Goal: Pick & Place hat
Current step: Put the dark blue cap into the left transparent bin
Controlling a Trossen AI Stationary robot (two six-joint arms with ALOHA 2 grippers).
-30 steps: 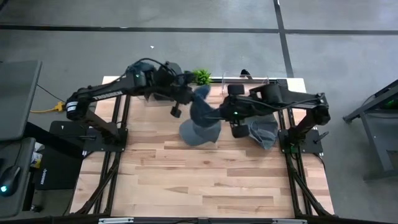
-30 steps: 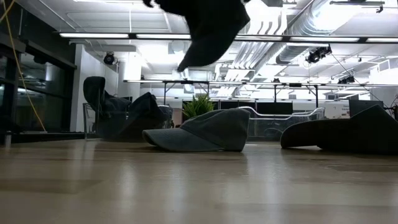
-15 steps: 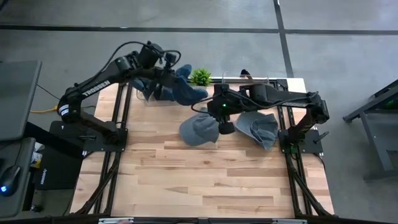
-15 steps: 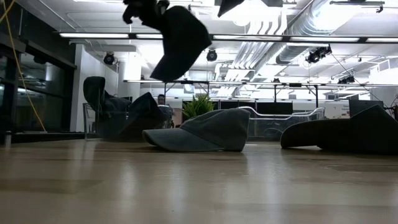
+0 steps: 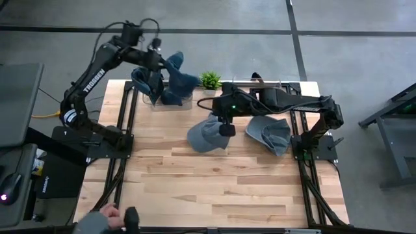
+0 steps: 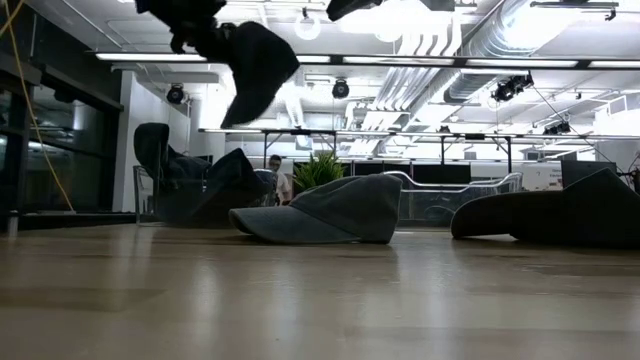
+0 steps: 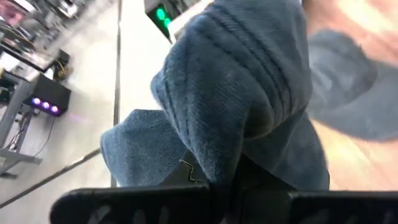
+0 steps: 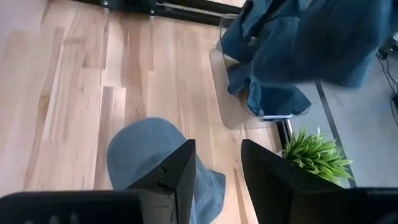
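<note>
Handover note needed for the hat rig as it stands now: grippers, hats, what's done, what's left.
Left gripper: shut on a blue fabric hat, held in the air over the clear bin at the table's back left.
Right gripper: open, empty, above the grey-blue cap lying mid-table.
Another grey-blue cap lies on the table at the right.
Done: bin already holds blue hats; one more lifted.
Left: drop the held hat in, then move the two caps.
</note>
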